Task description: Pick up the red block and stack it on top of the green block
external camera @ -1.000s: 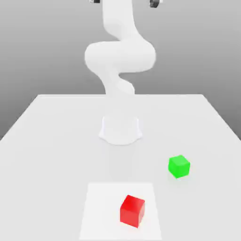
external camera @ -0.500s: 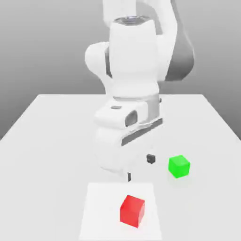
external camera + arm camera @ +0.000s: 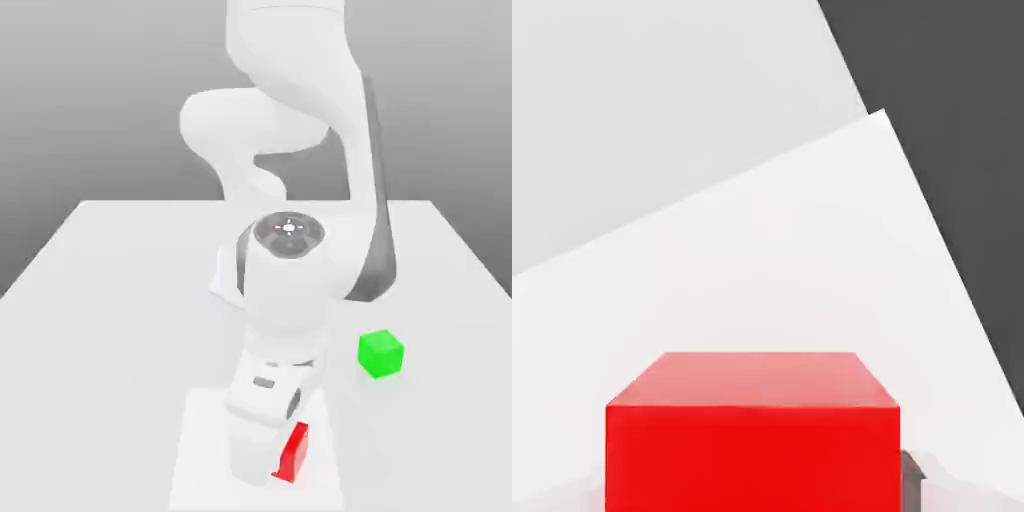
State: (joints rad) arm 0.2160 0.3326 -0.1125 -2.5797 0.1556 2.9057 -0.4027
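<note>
The red block lies on a lighter white square near the table's front edge. My gripper has come down right over it, and the white hand covers all but a strip of red on the exterior view's right. In the hand view the red block looms very close and square-on. The green block sits alone on the table, further back and toward the exterior view's right of the red block, well apart from the gripper.
The arm's white base stands at the table's middle, and the bent arm rises above the hand. The hand view has the white square's edge beside the dark floor past the table's edge.
The arm has swung down from high above the table. The hand dropped from just behind the red block onto it, hiding most of it. Neither block has moved.
</note>
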